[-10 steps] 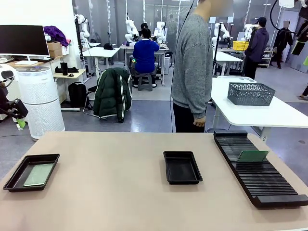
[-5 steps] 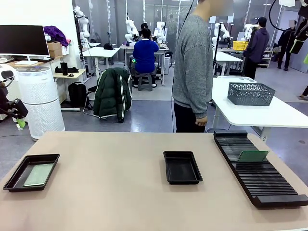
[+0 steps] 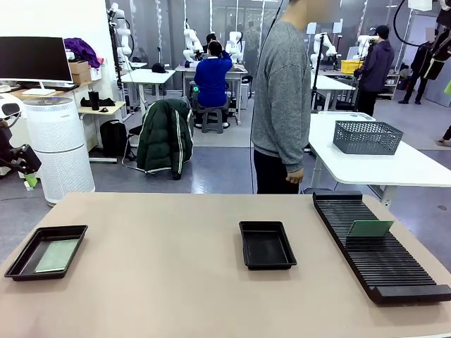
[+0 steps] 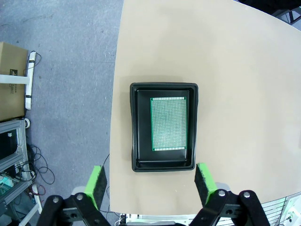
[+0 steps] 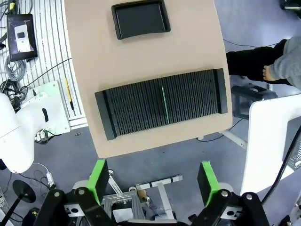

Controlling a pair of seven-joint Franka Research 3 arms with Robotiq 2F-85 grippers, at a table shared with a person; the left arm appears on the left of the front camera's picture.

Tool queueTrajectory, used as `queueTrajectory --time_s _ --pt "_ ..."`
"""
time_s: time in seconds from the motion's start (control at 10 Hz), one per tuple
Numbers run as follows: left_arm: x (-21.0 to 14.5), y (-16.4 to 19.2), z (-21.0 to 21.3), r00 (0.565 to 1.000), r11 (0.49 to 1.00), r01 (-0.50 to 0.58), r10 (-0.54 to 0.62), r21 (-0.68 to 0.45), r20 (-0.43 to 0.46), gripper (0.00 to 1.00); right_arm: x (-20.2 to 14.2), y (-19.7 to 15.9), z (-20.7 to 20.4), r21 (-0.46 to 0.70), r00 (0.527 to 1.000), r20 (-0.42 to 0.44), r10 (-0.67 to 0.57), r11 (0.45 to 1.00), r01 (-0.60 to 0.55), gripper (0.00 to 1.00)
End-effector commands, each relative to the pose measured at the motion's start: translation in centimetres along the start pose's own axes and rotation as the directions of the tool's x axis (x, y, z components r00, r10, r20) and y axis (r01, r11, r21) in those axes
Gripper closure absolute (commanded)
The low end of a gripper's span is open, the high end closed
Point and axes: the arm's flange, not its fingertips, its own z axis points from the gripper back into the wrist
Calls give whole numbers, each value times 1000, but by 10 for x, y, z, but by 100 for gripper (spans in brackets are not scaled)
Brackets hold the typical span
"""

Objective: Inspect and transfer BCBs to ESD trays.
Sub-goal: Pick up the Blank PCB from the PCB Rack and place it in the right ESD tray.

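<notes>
Resting in L tray: board, laid flat.
Rack: 2nd board, set on edge.
L end effector, R end effector: released, nothing gripped.

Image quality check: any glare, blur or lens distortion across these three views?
Front view: even light, sharp, faint sheen on the central glossy black plastic tray. Left wrist view: crisp, hole grid readable on the flat green circuit board; beige table edge bows from the wide lens. Right wrist view: sharp, long black ribbed rack slightly curved.

Flat board in left tray, centre tray empty, standing board in rack
</notes>
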Motion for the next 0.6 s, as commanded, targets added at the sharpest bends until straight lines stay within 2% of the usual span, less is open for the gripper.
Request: queueTrajectory --time_s 0.0,0.2,0.5 --pt "-2 1 -3 1000 1000 2 -2 1 12 0 -4 -3 -36 26 997 35 68 997 -69 0" --pt "-2 1 -3 1000 1000 2 -2 1 12 0 -8 7 -90 -18 988 66 141 990 -140 0" --pt "-2 1 -3 1000 1000 2 -2 1 12 0 -3 19 -167 -23 986 26 163 987 -162 0"
